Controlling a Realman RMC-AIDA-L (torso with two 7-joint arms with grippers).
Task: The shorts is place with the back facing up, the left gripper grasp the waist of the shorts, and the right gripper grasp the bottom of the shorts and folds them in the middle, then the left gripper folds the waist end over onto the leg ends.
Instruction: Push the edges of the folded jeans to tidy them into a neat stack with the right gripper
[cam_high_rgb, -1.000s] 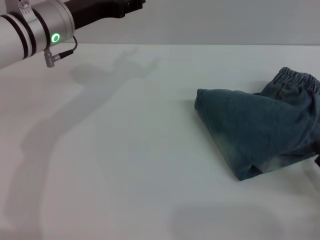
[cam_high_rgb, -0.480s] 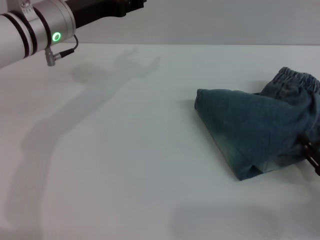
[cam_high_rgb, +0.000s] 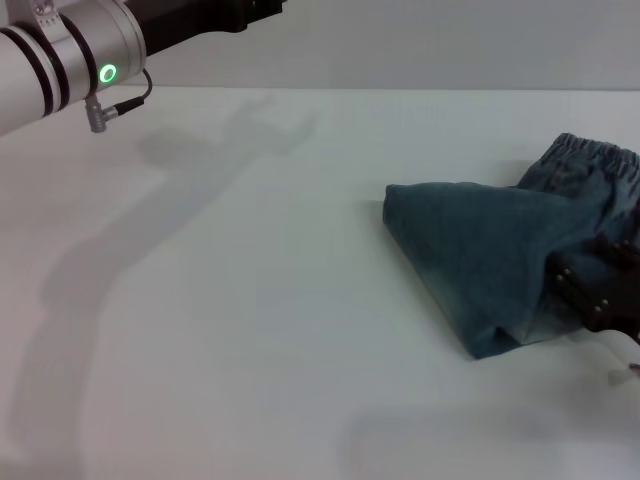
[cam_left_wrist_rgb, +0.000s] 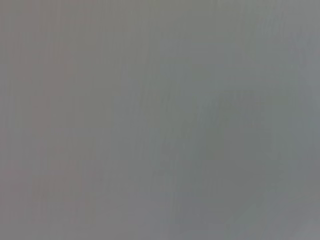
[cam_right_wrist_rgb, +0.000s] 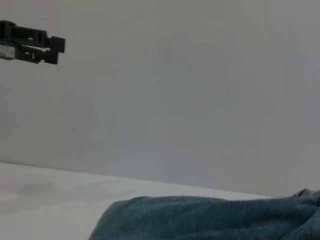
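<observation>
Though folded, shorts (cam_high_rgb: 490, 265) beside right end effector (cam_high_rgb: 590, 290)

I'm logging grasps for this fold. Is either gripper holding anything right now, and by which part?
It cannot be told for the right gripper: it sits against the shorts near their right side, contact hidden. The left gripper is raised far off, holding nothing.

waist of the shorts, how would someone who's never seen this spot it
On the white table, the folded blue shorts lie at the robot's right. The waist is their far edge: a puckered, gathered band, unlike the smooth flat denim around it.
</observation>
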